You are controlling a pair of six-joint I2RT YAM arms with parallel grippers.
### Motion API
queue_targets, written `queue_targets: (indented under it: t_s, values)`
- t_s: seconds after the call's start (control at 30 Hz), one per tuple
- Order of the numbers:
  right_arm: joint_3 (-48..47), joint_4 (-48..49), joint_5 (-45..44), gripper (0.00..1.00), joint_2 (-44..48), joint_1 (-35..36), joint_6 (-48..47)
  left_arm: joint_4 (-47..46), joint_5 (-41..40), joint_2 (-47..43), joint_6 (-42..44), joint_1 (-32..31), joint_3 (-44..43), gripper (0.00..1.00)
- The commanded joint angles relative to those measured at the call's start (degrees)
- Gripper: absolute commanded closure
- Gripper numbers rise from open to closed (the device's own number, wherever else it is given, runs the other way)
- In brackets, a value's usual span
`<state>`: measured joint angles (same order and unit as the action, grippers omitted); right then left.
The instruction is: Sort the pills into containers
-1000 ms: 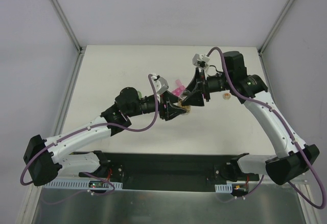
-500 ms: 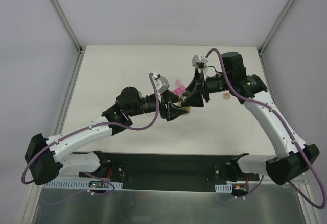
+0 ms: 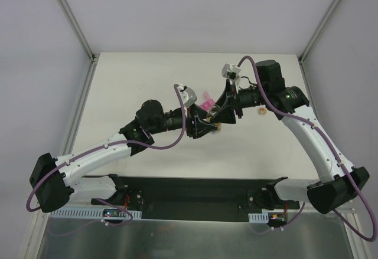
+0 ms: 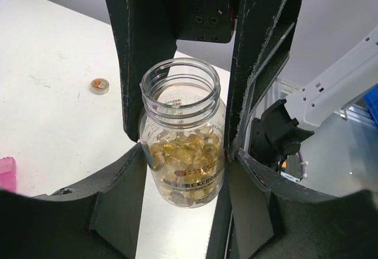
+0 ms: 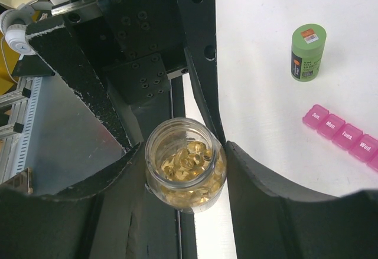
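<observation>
A small clear bottle with no cap hangs above the table, and the amber pills show through its mouth. My left gripper is shut on its lower body. My right gripper is shut on the same bottle from the opposite side, its fingers coming in beside the neck. In the top view the two grippers meet at mid-table. The pink organizer with the containers lies on the table with one lid open; it is mostly hidden behind the grippers in the top view.
A green bottle with a green cap stands beyond the organizer. A small round disc lies on the table right of the grippers. The table's near metal edge is below the bottle.
The left arm has shifted slightly toward the right arm. The bottle stays between both grippers and the right arm has barely moved.
</observation>
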<state>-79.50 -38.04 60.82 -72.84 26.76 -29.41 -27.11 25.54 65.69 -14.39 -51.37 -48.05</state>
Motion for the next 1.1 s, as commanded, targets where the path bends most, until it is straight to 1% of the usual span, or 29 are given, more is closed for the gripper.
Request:
queue_targets:
  t_s: [0.0, 0.13, 0.27, 0.3, 0.33, 0.47, 0.67, 0.9, 0.97, 1.0, 1.03, 1.07]
  values:
    - [-2.2, 2.2, 1.4, 0.57, 0.2, 0.4, -0.4, -4.4, 3.2, -0.8, -1.9, -0.6, -2.0, 0.94]
    - [-2.3, 2.4, 1.9, 0.48, 0.5, 0.4, 0.2, -5.8, 3.1, -1.6, -2.6, -0.5, -1.2, 1.0]
    - [-2.1, 2.7, 2.6, 0.43, 0.4, 0.4, 0.7, -6.5, 3.2, -2.1, -3.1, -0.5, -0.7, 1.0]
    - [-2.0, 2.8, 2.6, 0.43, 0.5, 0.4, 0.8, -6.6, 3.2, -2.1, -3.1, -0.6, -0.7, 1.0]
    - [-1.9, 2.9, 2.6, 0.4, 0.4, 0.3, 0.8, -6.6, 3.2, -2.2, -3.1, -0.5, -0.7, 1.0]
    - [-1.5, 3.2, 2.4, 0.34, 0.7, 0.3, 1.2, -7.0, 3.1, -2.4, -3.1, -0.6, -0.3, 1.0]
    - [-1.5, 4.1, 2.2, 0.32, 0.9, 0.1, 2.1, -7.4, 3.2, -2.3, -3.4, -0.5, 0.2, 1.0]
    - [-1.8, 7.9, 3.9, 0.28, 0.9, -0.9, 7.4, -8.0, 3.0, -2.2, -3.3, -0.5, 1.3, 1.0]
    - [-1.4, 8.9, 4.0, 0.32, 1.1, -1.2, 8.7, -8.4, 2.8, -2.3, -3.4, -0.5, 1.8, 1.0]
    - [-1.1, 9.3, 4.0, 0.4, 1.3, -1.1, 9.1, -8.6, 2.6, -2.3, -3.4, -0.5, 2.0, 1.0]
    - [-0.7, 10.3, 4.0, 0.54, 1.5, -1.1, 9.6, -8.7, 2.4, -2.3, -3.5, -0.5, 2.1, 1.0]
    - [0.0, 10.4, 3.7, 0.58, 1.6, -1.1, 9.5, -9.0, 1.9, -2.3, -3.6, -0.5, 2.3, 1.0]
